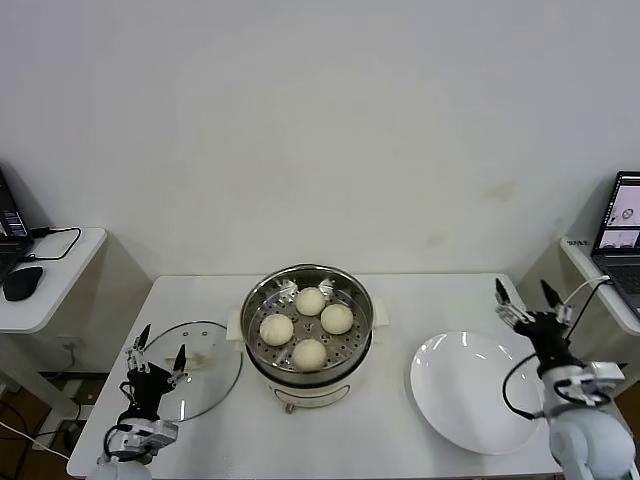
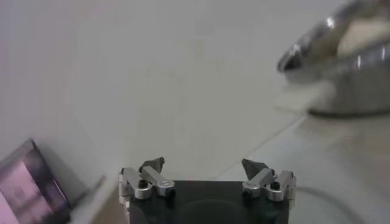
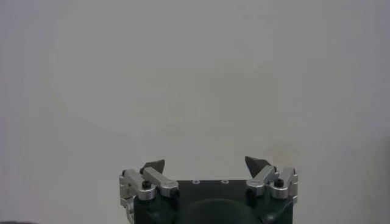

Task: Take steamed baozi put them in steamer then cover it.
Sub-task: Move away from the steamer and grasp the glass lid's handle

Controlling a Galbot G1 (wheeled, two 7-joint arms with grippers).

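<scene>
**Four buns in the pot, lid off, both arms moving at the near edge**

Nearest the robot, the left gripper (image 1: pixel 158 352) hangs over the near left part of the white surface (image 1: pixel 400 300), its jaws spread wide and holding nothing. The left wrist view shows the same gap between the two dark fingertips (image 2: pixel 152 164), with mostly pale wall past them. The glass lid (image 1: pixel 205 380) lies flat directly under and just beyond these jaws, its rim reaching towards the pot (the handle is hard to make out from the head view).

The right gripper (image 1: pixel 528 294) is raised at the right edge of the surface, its jaws likewise wide apart and empty. The right wrist view shows its fingertips (image 3: pixel 153 165) against plain pale wall. A flat white plate (image 1: pixel 475 392), with nothing on it, lies just inward of and below these jaws.

Between the two grippers, and a little farther out, stands the steel steamer (image 1: pixel 307 335) on its cream base. It is just beside the lid and well apart from the plate. Four pale buns (image 1: pixel 310 324) sit on its perforated tray in a diamond, close together, and the pot is uncovered. Its shiny rim (image 2: pixel 317 45) also shows in the left wrist view.

Off to the far sides are a side table with a black mouse (image 1: pixel 22 283) beyond the left jaws, and a laptop (image 1: pixel 622 230) beyond the right.
</scene>
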